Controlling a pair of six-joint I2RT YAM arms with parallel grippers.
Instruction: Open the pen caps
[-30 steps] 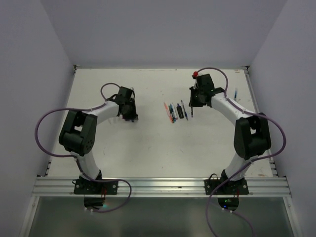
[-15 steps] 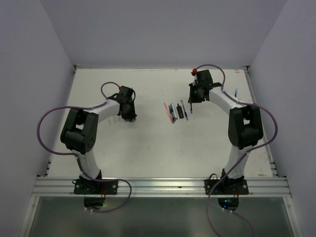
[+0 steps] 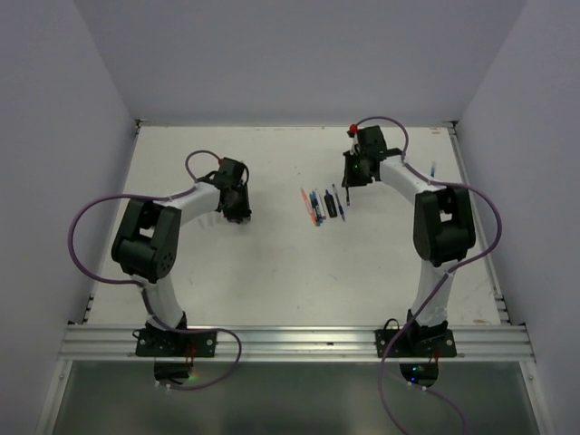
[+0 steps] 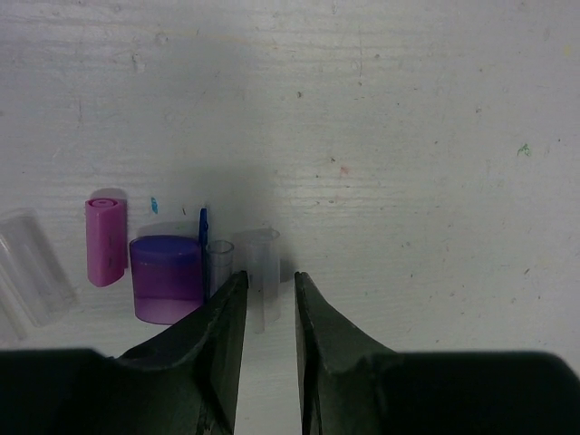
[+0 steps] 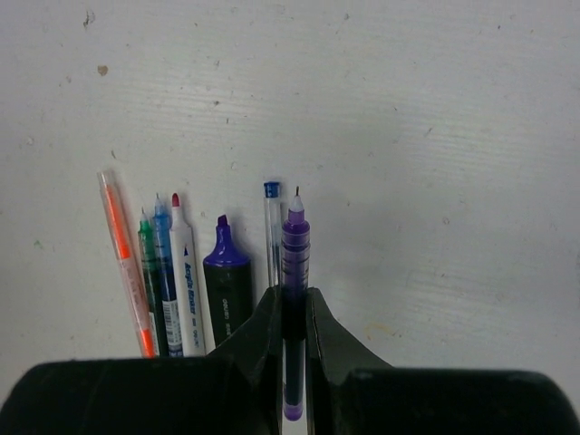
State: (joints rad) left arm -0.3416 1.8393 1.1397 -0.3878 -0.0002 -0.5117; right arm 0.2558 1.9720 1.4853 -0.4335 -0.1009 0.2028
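purple pen point(image 5: 294, 254) along right gripper point(image 5: 292, 306), tip outward

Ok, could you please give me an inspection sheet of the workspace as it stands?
Surface: white table, scuffed.
Job's things: purple pen, tip bare, held; row of six pens beside it, tips mostly bare; purple cap, pink cap, clear cap lie loose.
Clutter: small blue item at right edge, unidentifiable.
Grippers: right gripper shut on purple pen; left gripper narrowly open, second clear cap at its tips.
Cables: purple cables loop beside both arms.
Surroundings: plain walls; metal rail at near edge.
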